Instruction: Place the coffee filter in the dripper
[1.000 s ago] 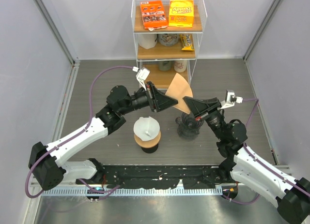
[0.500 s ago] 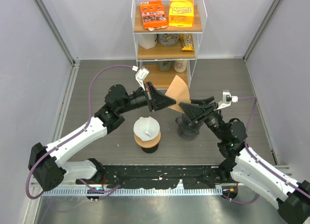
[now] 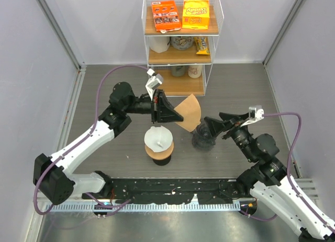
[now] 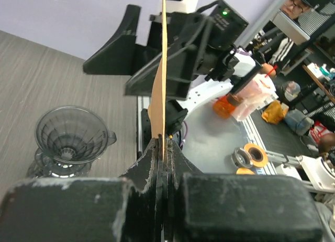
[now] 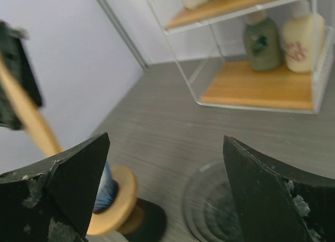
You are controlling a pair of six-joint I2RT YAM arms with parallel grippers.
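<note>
A brown paper coffee filter [image 3: 188,112] hangs in the air, pinched at its left corner by my left gripper [image 3: 175,116], which is shut on it. From the left wrist the filter [image 4: 163,69] appears edge-on, rising from the closed left gripper [image 4: 163,142]. The clear dripper [image 3: 203,138] stands on the table just below and right of the filter; it also shows in the left wrist view [image 4: 70,140] and the right wrist view [image 5: 214,205]. My right gripper [image 3: 212,123] hovers over the dripper, open and holding nothing [image 5: 166,138].
A white cone on a wooden-collared stand [image 3: 158,142] sits left of the dripper. A wire-and-wood shelf [image 3: 180,54] with boxes, cups and bottles stands at the back. Grey walls close in both sides.
The right gripper let go of the filter, opened wide and drew back to the right. The left gripper closed on the filter and carried it slightly down.
</note>
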